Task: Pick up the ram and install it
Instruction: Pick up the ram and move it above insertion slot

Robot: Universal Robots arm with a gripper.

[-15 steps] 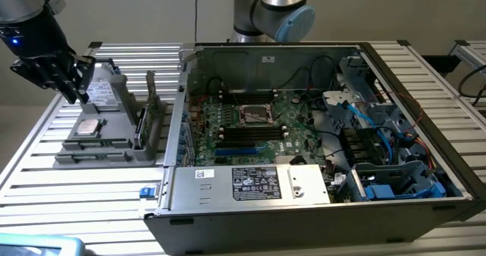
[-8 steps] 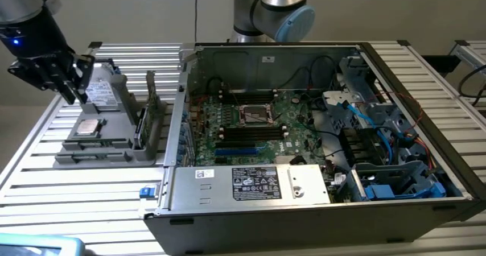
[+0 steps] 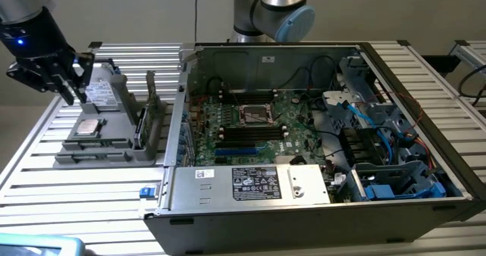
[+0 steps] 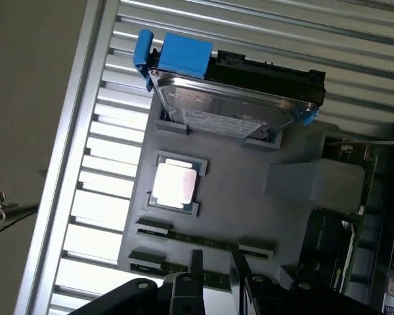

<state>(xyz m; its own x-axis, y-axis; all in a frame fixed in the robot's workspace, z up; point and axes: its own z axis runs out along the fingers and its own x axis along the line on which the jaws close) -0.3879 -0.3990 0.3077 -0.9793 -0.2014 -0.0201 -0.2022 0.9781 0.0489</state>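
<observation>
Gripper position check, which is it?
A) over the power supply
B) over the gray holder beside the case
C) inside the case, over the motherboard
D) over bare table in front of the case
B: the gripper hangs over the gray holder on the exterior view's left, outside the case; in the wrist view the ram sits in that holder just off its tips.

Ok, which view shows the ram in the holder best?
The wrist view: the ram stands edge-up in the grey holder, ahead of the end effector. In the exterior view it is a sliver, hard to make out.
</observation>
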